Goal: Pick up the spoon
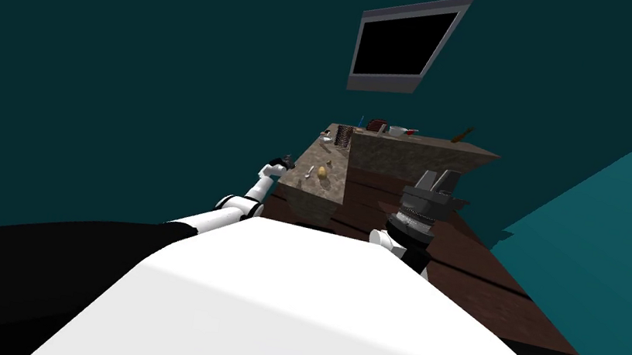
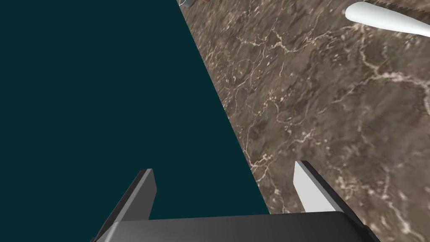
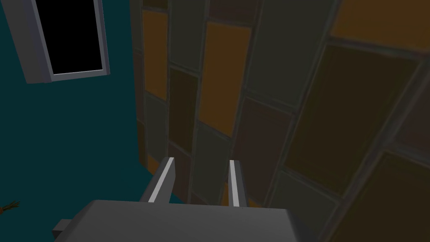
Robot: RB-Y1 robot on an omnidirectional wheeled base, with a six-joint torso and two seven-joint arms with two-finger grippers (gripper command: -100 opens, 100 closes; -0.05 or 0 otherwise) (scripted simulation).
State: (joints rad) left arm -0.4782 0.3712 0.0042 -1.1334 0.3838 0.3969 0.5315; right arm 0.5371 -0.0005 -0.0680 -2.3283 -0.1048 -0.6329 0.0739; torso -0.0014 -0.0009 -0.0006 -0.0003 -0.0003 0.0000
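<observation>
Right, one white spoon (image 1: 310, 171) lies flat on the brown marbled counter (image 1: 332, 188), just beside one yellow rounded item (image 1: 322, 173). The left gripper (image 1: 282, 161) hangs at the counter's left edge, fingers spread wide with nothing between them. Its wrist view puts the spoon's pale end ahead, well apart from the fingertips. One wire-mesh cup (image 1: 344, 137) stands farther back, its contents too small to tell. The right gripper (image 1: 441, 177) is raised off to the side, blades drawn close together and empty.
</observation>
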